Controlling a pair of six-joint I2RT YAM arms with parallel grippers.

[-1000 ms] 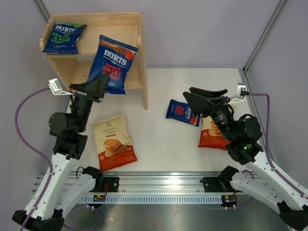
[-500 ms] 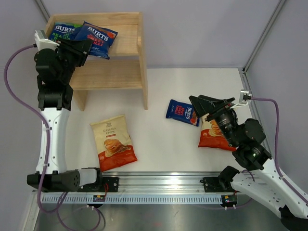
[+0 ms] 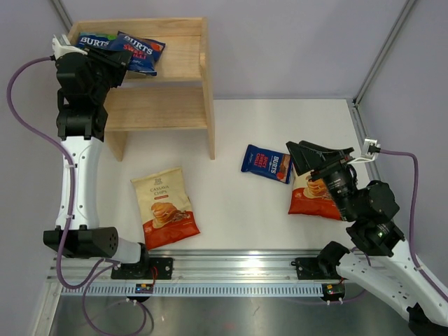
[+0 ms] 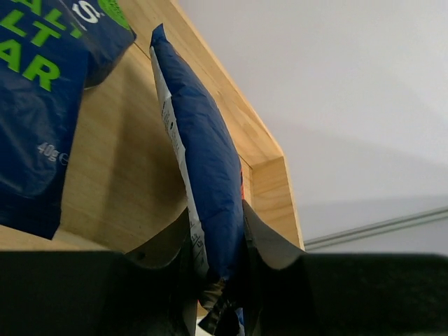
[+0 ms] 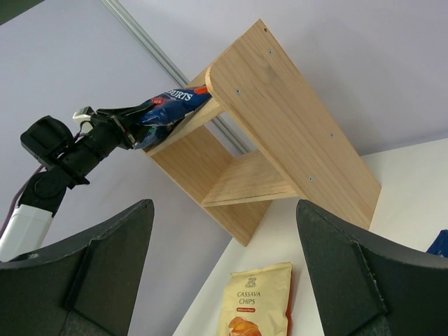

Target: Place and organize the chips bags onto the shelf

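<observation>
I've swung the blue bag (image 3: 140, 50), left gripper (image 3: 117, 61) clamped on it, up onto the shelf (image 3: 185, 64) top (nearly placed).

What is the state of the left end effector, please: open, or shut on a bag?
Shut: the left wrist view shows the left end effector pinching the blue bag from both sides.

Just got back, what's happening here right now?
The left gripper is shut on a red-lettered Burts bag, holding it at the top tier of the shelf beside the green-lettered Burts bag already there. The right gripper hangs open over the right cream bag. That bag, another blue Burts bag and the left cream bag lie on the table.
</observation>
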